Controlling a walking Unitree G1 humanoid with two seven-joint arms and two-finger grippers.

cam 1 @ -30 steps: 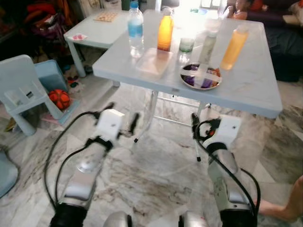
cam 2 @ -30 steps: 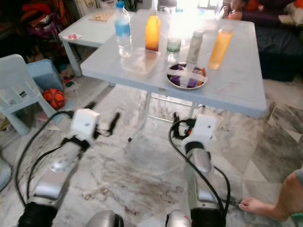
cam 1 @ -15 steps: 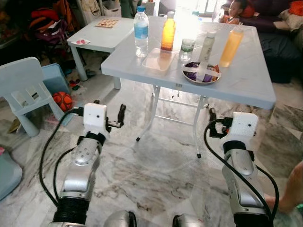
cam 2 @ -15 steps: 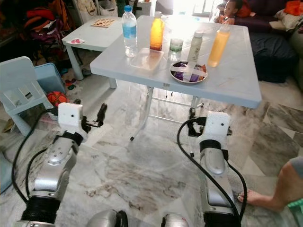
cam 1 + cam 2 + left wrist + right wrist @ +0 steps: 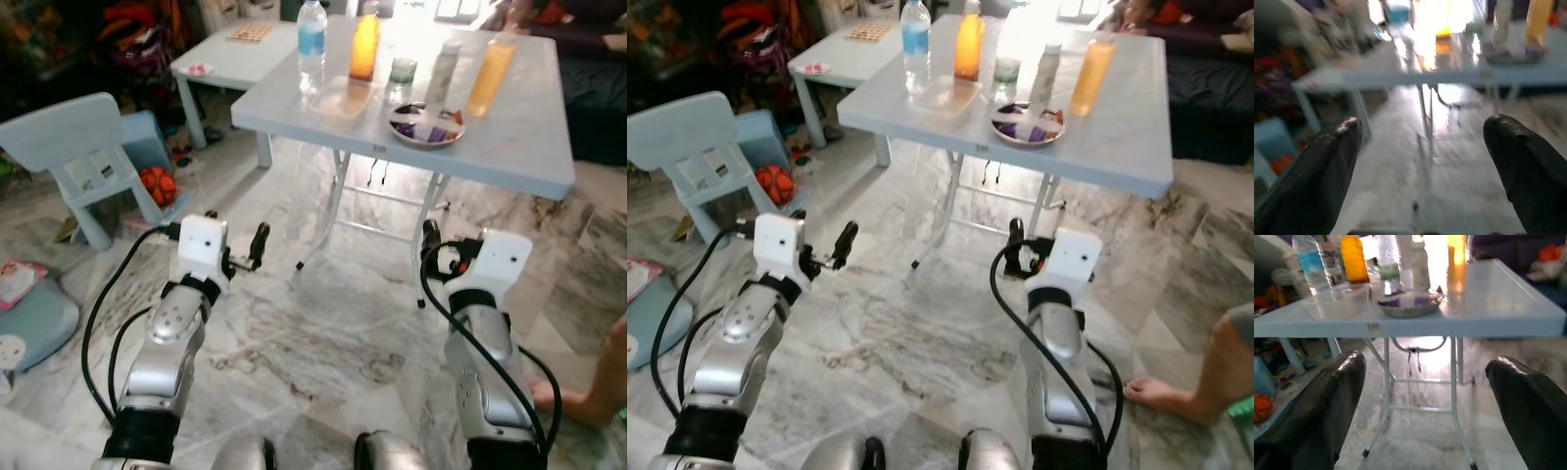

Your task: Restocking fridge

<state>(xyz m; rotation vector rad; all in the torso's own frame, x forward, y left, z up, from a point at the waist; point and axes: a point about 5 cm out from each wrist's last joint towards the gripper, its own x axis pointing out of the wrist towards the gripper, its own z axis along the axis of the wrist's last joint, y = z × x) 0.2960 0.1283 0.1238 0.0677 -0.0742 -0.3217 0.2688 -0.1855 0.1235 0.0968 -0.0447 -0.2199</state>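
Both arms are raised over the marble floor (image 5: 323, 343), the left gripper (image 5: 245, 253) and right gripper (image 5: 431, 245) each with jaws apart and holding nothing, seemingly readied for a pickup, well short of the bench (image 5: 509, 147). On the bench stand the likely fridge stock, lined up within reach of its near edge: a water bottle (image 5: 312, 44), an orange bottle (image 5: 363, 44), a jar (image 5: 401, 76), a pale bottle (image 5: 446, 69), a juice bottle (image 5: 489, 73), a clear box (image 5: 343, 98) and a covered plate (image 5: 425, 123). No fridge can be made out, the plate's contents are unclear, glare washes out the bench's far edge, and a person's foot (image 5: 1161, 397) is cut off at the frame's right.
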